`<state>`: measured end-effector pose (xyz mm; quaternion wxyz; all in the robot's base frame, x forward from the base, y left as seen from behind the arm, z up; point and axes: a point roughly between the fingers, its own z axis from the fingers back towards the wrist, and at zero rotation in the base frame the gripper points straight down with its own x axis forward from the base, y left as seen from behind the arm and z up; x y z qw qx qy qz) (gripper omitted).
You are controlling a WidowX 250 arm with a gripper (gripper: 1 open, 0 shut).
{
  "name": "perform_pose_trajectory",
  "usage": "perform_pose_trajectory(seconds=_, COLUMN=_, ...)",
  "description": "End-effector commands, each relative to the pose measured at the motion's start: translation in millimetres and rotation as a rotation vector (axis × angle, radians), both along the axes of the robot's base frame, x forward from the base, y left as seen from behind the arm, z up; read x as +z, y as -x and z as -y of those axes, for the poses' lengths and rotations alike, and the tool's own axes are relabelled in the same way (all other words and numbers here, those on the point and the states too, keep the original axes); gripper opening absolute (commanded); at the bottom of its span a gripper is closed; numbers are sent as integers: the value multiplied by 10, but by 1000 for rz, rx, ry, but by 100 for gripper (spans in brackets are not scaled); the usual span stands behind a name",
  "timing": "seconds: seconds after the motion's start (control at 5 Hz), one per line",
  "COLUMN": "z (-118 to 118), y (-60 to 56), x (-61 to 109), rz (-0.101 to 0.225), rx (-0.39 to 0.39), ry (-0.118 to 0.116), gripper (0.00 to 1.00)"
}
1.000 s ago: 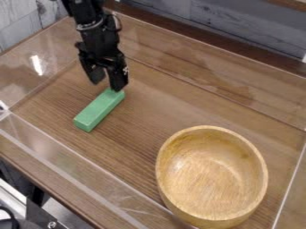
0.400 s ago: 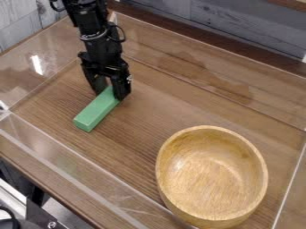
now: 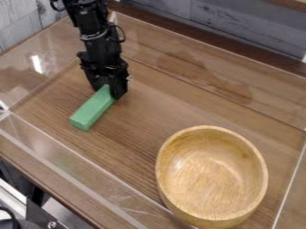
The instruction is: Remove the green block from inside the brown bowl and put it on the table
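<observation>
The block (image 3: 92, 111) is solid bright green. Left of the bowl (image 3: 213, 176), which is light tan wood with curved grain lines, it lies on a darker brown table (image 3: 191, 85) streaked with horizontal grain. The gripper (image 3: 107, 88) above the block is black.

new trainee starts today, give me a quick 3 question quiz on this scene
1. True or false: the green block lies inside the brown bowl.
2. Multiple choice: the gripper stands (a) over the bowl, (b) at the block's far end, (c) out of view.
3. What does the bowl hold?

Key:
1. False; it lies on the table, left of the bowl.
2. b
3. Nothing; it is empty.
</observation>
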<state>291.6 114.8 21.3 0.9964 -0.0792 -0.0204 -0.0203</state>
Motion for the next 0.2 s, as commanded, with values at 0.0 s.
perform_pose_trajectory(seconds=0.0, z=47, y=-25, x=65, rz=-4, rx=-5, ry=-3, gripper=0)
